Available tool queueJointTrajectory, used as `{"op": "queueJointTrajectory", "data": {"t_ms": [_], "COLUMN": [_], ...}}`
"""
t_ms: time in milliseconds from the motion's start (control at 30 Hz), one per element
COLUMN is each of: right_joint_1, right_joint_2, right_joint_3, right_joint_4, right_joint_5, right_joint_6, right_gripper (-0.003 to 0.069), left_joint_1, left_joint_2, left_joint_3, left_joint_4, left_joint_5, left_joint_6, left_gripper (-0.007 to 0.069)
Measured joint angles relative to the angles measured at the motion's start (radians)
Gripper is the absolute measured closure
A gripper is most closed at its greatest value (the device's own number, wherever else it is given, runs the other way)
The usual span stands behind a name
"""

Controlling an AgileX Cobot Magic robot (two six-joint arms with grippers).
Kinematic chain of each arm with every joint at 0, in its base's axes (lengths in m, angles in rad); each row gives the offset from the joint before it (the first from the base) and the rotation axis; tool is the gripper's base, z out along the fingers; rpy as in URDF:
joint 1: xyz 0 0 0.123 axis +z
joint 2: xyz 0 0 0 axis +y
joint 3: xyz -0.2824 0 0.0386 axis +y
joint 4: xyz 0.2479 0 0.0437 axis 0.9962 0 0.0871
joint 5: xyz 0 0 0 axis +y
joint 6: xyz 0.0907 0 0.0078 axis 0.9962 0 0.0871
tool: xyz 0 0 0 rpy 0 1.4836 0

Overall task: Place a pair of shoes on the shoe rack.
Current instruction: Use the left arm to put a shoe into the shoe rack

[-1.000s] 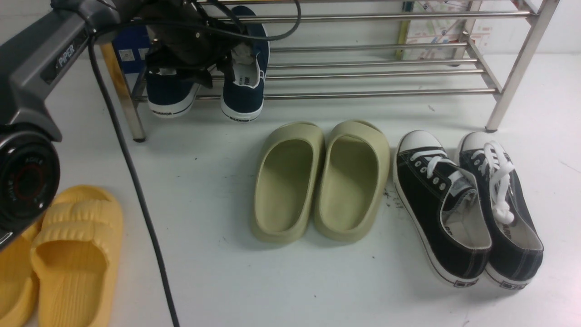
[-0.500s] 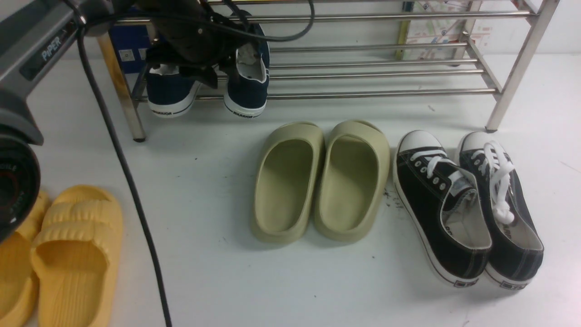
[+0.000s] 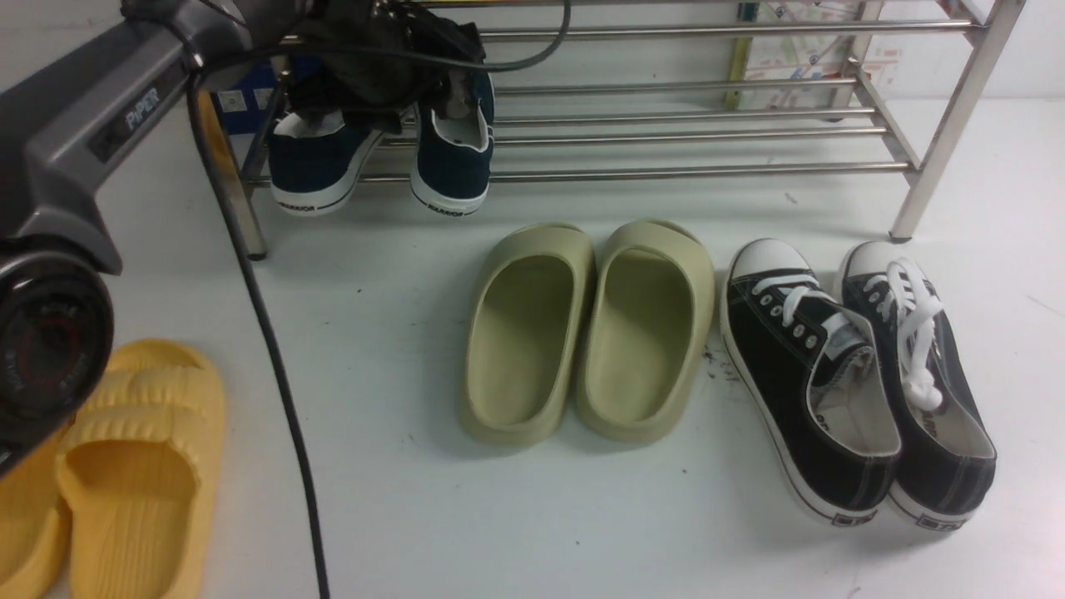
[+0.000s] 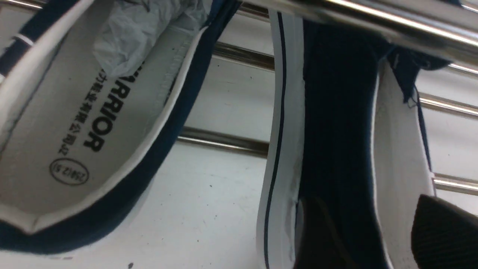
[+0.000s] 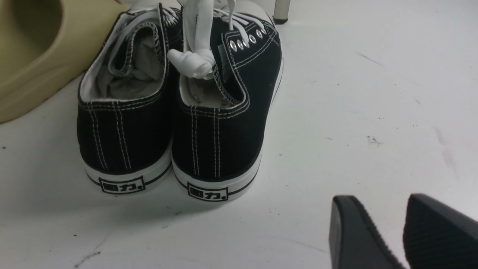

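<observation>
White table [image 3: 582, 516] with the shoe rack [image 3: 707, 173] across the back, left arm [image 3: 91, 141] reaching to the rack's left end; navy slip-ons [image 3: 453, 166] sit side by side on the low tubes there, heels tipped over the front tube toward the camera, paper stuffing in the toes; on the table in front: olive slides [image 3: 586, 333] mid, black lace-up sneakers [image 3: 857, 374] to the right, yellow slides [image 3: 125, 466] at near left; left gripper [image 4: 373, 209] is at the right-hand navy shoe, fingers [image 4: 444, 231] apart, one outside its side wall, one inside the opening, no pinch visible; right gripper [image 5: 384, 200] is over bare table behind the black sneakers' heels, fingers apart, nothing between them
</observation>
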Motion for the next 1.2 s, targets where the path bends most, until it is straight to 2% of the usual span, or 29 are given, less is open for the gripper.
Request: {"op": "queueJointTrajectory", "data": {"t_ms": [233, 300, 400, 433, 500, 533, 567, 600, 1000, 1200], "right_joint_1": [0.0, 0.0, 0.0, 0.0, 0.0, 0.0, 0.0, 0.0, 0.0, 0.0], "right_joint_2": [0.0, 0.0, 0.0, 0.0, 0.0, 0.0, 0.0, 0.0, 0.0, 0.0], "right_joint_3": [0.0, 0.0, 0.0, 0.0, 0.0, 0.0, 0.0, 0.0, 0.0, 0.0], "right_joint_4": [0.0, 0.0, 0.0, 0.0, 0.0, 0.0, 0.0, 0.0, 0.0, 0.001], "right_joint_5": [0.0, 0.0, 0.0, 0.0, 0.0, 0.0, 0.0, 0.0, 0.0, 0.0], "right_joint_6": [0.0, 0.0, 0.0, 0.0, 0.0, 0.0, 0.0, 0.0, 0.0, 0.0], "right_gripper": [0.0413, 0.0413, 0.0413, 0.0413, 0.0413, 0.0413, 0.0413, 0.0413, 0.0413, 0.0413], "left_joint_1": [0.003, 0.007, 0.009, 0.009, 0.01, 0.01, 0.01, 0.01, 0.014, 0.031], "left_joint_2": [0.075, 0.087, 0.09, 0.09, 0.09, 0.091, 0.093, 0.093, 0.084, 0.072], "left_joint_3": [0.0, 0.0, 0.0, 0.0, 0.0, 0.0, 0.0, 0.0, 0.0, 0.001], "left_joint_4": [0.022, 0.039, 0.045, 0.047, 0.051, 0.05, 0.047, 0.044, 0.041, 0.051], "left_joint_5": [-0.044, -0.045, -0.045, -0.045, -0.052, -0.052, -0.052, -0.051, -0.018, 0.02], "left_joint_6": [-0.004, -0.004, -0.004, -0.004, -0.004, -0.004, -0.004, -0.004, 0.007, -0.027], "left_gripper": [0.0263, 0.0295, 0.0393, 0.0402, 0.0552, 0.0552, 0.062, 0.063, 0.0627, 0.0627]}}
